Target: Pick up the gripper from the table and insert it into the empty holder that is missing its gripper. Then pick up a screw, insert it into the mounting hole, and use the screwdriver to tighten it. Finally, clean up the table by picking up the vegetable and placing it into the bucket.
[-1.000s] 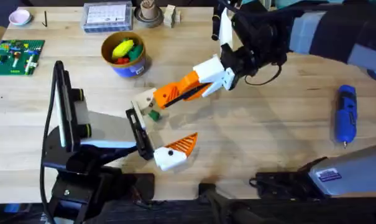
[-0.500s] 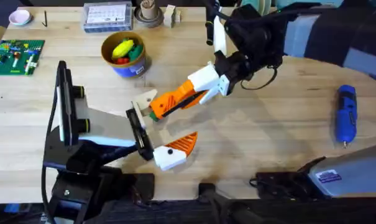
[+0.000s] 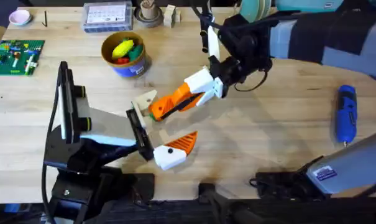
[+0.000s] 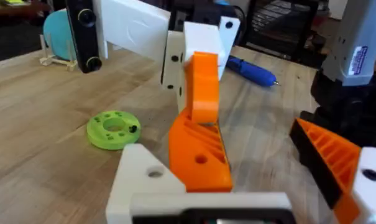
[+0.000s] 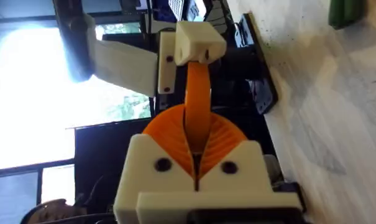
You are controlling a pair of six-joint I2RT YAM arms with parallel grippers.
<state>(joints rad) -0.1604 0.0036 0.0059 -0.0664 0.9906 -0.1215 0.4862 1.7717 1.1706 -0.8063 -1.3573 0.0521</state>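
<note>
Right gripper (image 3: pixel 169 102), squeezed tight on the little orange wedge (image 5: pixel 198 93), has slid toward 8 o'clock to the white holder (image 3: pixel 144 99), so pushing it in looks close.

My right jaws cover the holder (image 3: pixel 144 99) and the orange wedge where my orange pads meet it, so I cannot tell how the gripper (image 5: pixel 198 109) sits. The overhead view's right edge clips the screwdriver (image 3: pixel 345 115) area beyond it. Small parts in the far tray (image 3: pixel 107 16) are too small to tell.
</note>
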